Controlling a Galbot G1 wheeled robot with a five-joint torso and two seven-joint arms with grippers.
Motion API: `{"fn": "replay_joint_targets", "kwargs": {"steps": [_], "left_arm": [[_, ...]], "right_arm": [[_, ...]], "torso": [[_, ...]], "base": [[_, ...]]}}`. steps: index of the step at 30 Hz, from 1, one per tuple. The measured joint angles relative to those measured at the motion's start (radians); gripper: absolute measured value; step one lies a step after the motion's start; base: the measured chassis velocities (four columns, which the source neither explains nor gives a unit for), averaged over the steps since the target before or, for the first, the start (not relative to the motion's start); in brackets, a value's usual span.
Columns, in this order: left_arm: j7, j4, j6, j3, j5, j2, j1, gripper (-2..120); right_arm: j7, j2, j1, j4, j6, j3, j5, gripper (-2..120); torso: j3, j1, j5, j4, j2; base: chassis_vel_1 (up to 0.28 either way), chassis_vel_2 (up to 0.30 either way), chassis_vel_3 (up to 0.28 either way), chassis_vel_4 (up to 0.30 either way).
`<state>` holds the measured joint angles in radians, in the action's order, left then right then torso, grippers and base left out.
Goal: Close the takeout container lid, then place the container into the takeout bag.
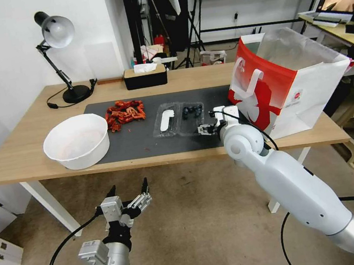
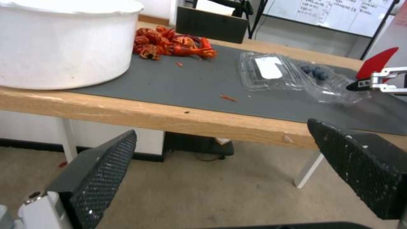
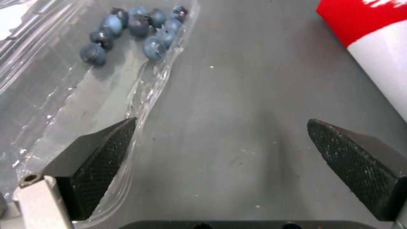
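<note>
A: Head view is showing the whole table (image 1: 23, 157): the container (image 1: 179, 119) is lying open on the dark mat (image 1: 143, 141), its lid (image 1: 166, 120) folded out flat toward the bowl (image 1: 77, 141), sticker up. The bag (image 1: 286, 87) is standing open just right of it. One bowl, one bag, one container, one heap of red scraps (image 1: 124, 112).

B: And the arms?

A: The right gripper (image 1: 205, 129) is hovering low by the container's right edge, jaws spread. The left gripper (image 1: 129, 193) is hovering in front of the table's front edge, fingers apart too, holding nothing.

B: What is the right wrist view adding?

A: It is showing the berries (image 3: 135, 30) closely, about ten, sitting in the berry half. One pad (image 3: 100, 159) is lying over the clear rim; touching or not, he cannot tell.

B: The left wrist view?

A: It is looking across at the bowl's side (image 2: 63, 47), the scraps (image 2: 171, 44), the sticker (image 2: 268, 67).
</note>
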<state>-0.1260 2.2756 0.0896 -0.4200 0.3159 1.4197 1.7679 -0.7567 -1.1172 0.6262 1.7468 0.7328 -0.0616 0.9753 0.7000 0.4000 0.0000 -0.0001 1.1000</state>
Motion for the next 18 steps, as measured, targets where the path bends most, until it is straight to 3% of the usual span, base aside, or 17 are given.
{"fn": "replay_joint_targets", "kwargs": {"steps": [18], "left_arm": [[0.002, 0.002, -0.003, 0.001, 0.001, -0.002, 0.001, 100]], "right_arm": [[0.055, 0.010, 0.018, 0.019, -0.003, 0.035, -0.020, 100]], "torso": [[0.000, 0.000, -0.0001, 0.0001, 0.000]], "base": [[0.000, 0.000, 0.000, 0.000]]}}
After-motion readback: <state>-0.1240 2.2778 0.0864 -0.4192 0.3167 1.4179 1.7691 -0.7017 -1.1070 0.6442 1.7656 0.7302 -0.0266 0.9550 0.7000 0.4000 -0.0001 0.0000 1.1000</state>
